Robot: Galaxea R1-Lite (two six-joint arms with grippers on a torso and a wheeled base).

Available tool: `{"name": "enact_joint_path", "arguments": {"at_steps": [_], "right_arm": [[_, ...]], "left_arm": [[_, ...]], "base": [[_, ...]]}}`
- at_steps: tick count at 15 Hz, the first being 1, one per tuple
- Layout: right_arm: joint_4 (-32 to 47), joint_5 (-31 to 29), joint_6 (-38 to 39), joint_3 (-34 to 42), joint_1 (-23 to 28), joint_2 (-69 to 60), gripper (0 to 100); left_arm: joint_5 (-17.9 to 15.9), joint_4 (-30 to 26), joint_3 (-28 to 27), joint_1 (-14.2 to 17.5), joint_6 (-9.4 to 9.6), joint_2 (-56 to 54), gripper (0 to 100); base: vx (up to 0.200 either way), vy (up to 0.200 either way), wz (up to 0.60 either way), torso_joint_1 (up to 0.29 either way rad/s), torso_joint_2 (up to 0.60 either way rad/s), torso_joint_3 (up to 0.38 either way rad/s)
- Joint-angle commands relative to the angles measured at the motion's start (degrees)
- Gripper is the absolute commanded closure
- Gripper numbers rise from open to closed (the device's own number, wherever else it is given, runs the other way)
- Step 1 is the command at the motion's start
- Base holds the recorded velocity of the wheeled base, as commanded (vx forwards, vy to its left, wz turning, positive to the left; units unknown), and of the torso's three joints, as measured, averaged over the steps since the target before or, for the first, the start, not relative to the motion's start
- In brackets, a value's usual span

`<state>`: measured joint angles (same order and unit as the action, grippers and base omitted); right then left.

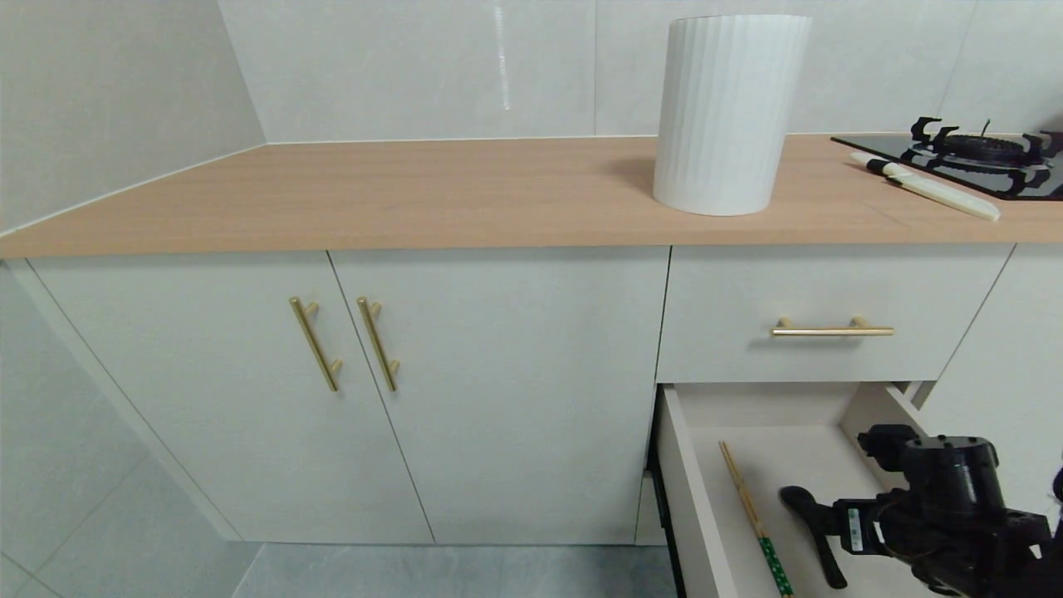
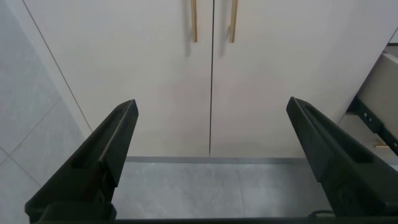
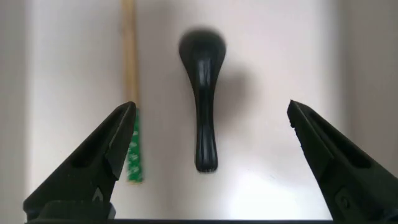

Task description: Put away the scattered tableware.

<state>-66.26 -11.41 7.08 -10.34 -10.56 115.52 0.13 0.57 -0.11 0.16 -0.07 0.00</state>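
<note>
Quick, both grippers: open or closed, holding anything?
Left gripper: open, empty.
Right gripper: open, empty, over the black spoon in the drawer.

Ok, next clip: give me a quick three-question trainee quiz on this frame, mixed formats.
1. True or false: the black spoon lies inside the open drawer.
2. Multiple choice: the chopsticks lie A) in the drawer beside the spoon B) on the countertop C) on the floor.
3. Fill in: the right gripper hangs above the spoon with its jaws ____.
Key: 1 true; 2 A; 3 open.
</note>
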Motion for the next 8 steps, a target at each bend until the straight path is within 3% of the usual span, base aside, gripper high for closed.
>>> {"name": "enact_joint_path", "arguments": {"at_steps": [1, 3, 5, 7, 8], "right_arm": [[0.34, -1.6, -0.14, 4.71, -2.8, -14.97, 0], [3.15, -1.69, -0.4, 5.24, -2.71, -22.62, 0], [12.64, -1.6, -0.58, 3.66, -2.71, -31.93, 0], [34.35, -0.89, -0.84, -3.64, -2.8, -45.73, 0], [49.29, 1.65, -0.75, -8.65, -2.8, -53.82, 0]], "left_arm": [[-0.05, 0.04, 0.02, 0.02, 0.25, 0.0, 0], [-0.05, 0.04, 0.02, 0.02, 0.86, 0.0, 0], [-0.05, 0.04, 0.02, 0.02, 0.86, 0.0, 0], [-0.13, 0.04, 0.02, 0.02, 0.95, 0.0, 0], [-0.22, 0.04, 0.02, 0.02, 0.95, 0.0, 0]], "base": [[0.0, 0.0, 0.0, 0.0, 0.0, 0.0], [0.0, 0.0, 0.0, 0.0, 0.0, 0.0], [0.0, 0.0, 0.0, 0.0, 0.0, 0.0], [0.0, 0.0, 0.0, 0.0, 0.0, 0.0], [0.0, 0.0, 0.0, 0.0, 0.0, 0.0]]}}
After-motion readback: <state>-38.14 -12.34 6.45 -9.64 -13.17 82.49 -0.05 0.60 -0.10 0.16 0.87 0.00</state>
